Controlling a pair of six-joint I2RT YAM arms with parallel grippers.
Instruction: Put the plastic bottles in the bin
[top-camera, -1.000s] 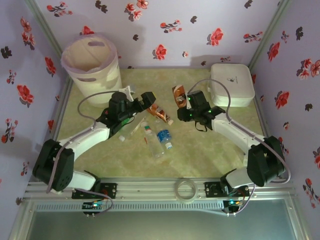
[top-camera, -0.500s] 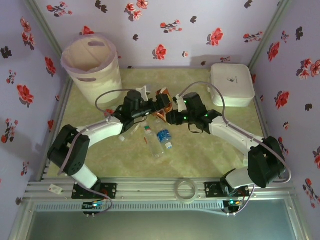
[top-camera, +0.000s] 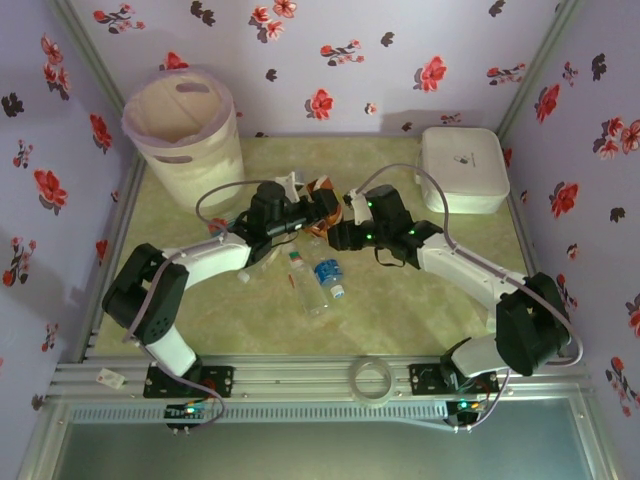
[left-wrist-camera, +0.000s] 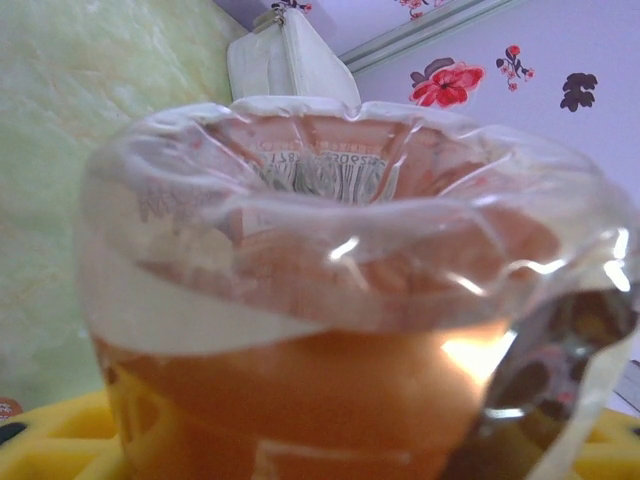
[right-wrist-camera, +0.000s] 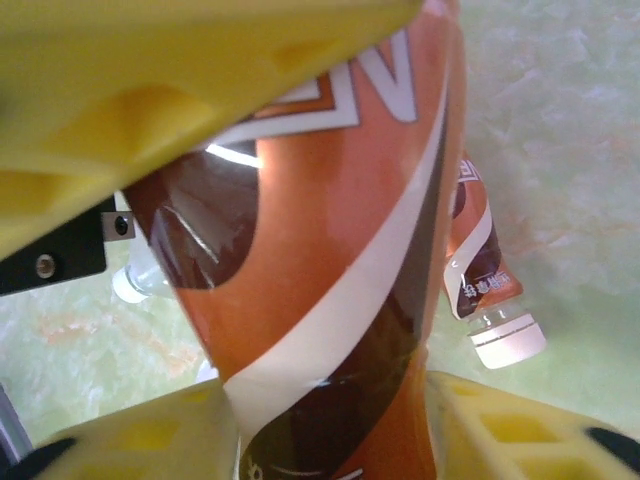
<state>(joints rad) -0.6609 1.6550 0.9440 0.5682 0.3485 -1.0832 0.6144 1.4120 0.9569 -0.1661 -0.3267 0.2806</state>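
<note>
Here, two tools meet mid-worktop (top-camera: 430, 300) around one orange-brown bottle (right-wrist-camera: 340, 220).

We see the right tool (top-camera: 338, 232) clamped on that bottle, yellow fingers (right-wrist-camera: 150, 80) pressing its sides. The bottle's base faces the left tool (top-camera: 322, 207), but we cannot tell whether that tool grips it. We count one more brown bottle (right-wrist-camera: 482, 270), white-capped, lying near the held one. Three clear bottles lie close by: a blue-labelled one (top-camera: 328, 272), one just beside it (top-camera: 305, 284) and one further left (top-camera: 258, 262). One bin (top-camera: 190, 155) stands far left, well apart. One white lidded box (top-camera: 462, 170) sits far right, and one tape roll (top-camera: 370, 380) lies at the near edge.
</note>
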